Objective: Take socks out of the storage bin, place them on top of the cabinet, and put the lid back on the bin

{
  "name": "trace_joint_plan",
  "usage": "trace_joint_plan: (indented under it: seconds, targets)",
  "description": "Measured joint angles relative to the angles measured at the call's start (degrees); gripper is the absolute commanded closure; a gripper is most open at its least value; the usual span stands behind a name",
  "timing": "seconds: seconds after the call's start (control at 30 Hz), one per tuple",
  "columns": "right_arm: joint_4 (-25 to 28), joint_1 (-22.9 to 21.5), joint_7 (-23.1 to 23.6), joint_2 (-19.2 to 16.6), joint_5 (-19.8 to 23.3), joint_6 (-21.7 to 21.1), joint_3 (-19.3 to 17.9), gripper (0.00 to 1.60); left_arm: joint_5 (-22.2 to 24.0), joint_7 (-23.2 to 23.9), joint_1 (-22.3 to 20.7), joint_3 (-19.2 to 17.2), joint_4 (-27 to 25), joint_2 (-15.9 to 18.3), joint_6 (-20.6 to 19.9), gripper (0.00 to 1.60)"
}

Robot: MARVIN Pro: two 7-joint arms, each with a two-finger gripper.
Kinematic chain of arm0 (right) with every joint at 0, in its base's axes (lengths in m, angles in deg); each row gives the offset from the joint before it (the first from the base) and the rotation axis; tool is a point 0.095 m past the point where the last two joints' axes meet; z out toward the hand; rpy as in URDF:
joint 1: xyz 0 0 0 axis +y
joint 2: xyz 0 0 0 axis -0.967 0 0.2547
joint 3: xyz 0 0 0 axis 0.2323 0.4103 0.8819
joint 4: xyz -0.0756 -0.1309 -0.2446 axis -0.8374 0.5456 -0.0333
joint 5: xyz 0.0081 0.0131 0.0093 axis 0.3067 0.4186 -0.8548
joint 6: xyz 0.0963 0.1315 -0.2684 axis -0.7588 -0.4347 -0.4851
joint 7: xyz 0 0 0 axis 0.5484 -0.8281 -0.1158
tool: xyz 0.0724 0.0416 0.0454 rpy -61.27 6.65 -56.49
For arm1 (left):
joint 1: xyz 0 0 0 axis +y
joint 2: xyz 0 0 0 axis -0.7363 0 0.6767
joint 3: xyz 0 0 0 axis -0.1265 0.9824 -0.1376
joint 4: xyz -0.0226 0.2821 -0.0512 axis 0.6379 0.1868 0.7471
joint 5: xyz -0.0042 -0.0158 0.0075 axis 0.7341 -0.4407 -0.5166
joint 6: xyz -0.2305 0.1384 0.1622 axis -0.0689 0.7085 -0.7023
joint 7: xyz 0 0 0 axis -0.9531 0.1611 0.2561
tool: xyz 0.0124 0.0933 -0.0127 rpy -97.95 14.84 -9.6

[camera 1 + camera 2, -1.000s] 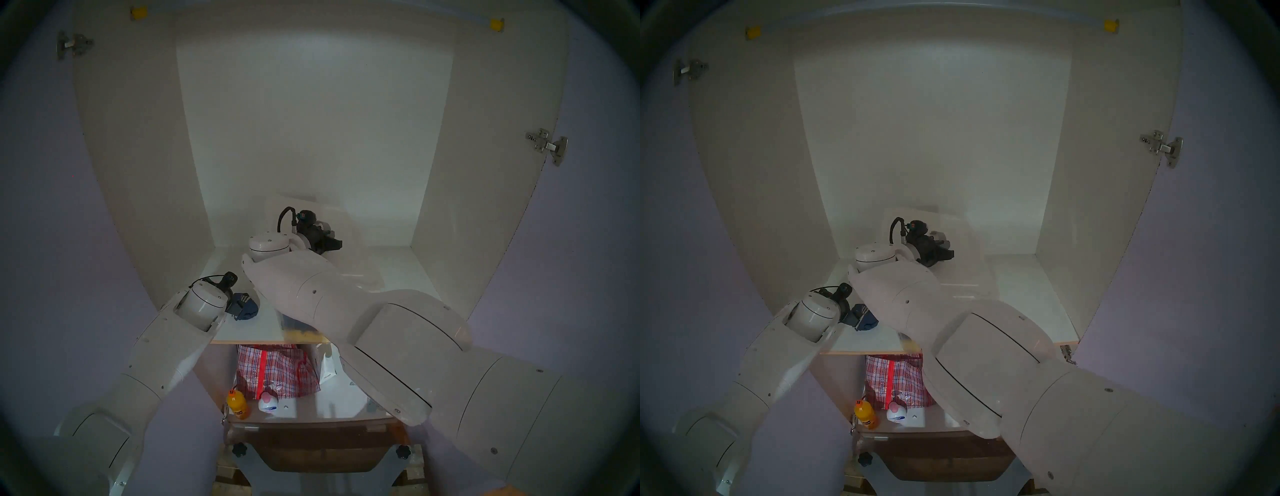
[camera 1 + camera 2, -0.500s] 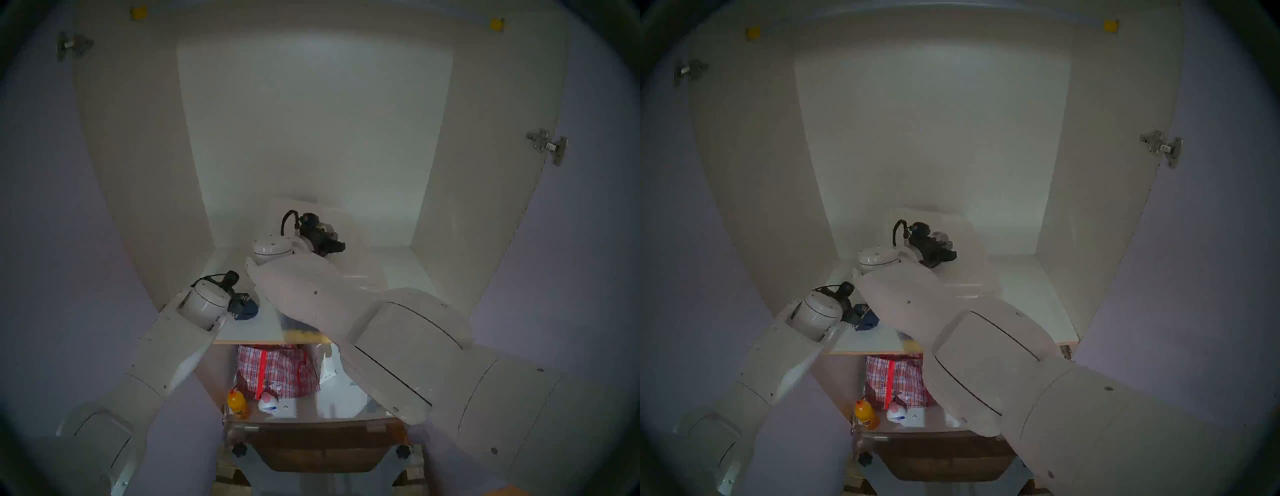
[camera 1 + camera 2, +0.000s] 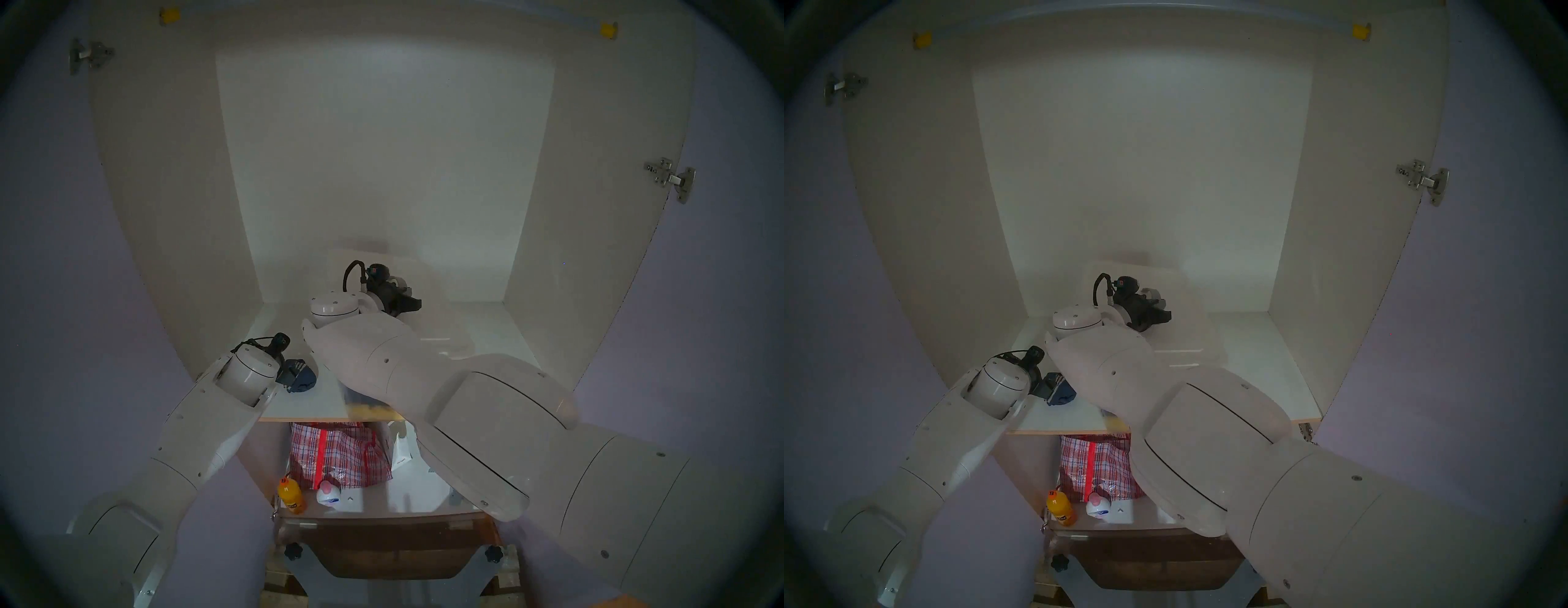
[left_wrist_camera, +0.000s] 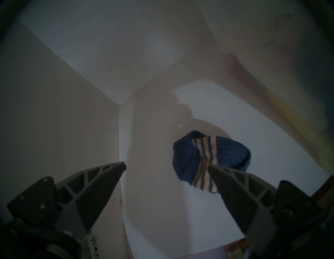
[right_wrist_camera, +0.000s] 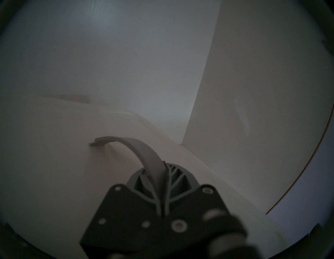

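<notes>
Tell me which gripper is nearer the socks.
Left. The left gripper hangs open right beside the socks, one jaw overlapping them in view. The right gripper is farther back, shut on the lid handle.

I can't read any text in these views. The orange bottle (image 3: pixel 291 496) on the lower shelf has a dark label, too small and blurred to make out. The white bottle (image 3: pixel 329 495) beside it has a blue mark, also unreadable. The white bag (image 3: pixel 401 452) shows a faint dark print, illegible. Both wrist views show no lettering.
</notes>
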Motion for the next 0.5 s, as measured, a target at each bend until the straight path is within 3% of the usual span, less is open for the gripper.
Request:
trace_joint_plan:
  seconds: [0.5]
  targets:
    - [-1.3,-1.2,1.0,0.1,-0.1,-0.2,2.4,0.0,0.2,-0.2,0.0,0.2,-0.1,0.0,0.0,0.0]
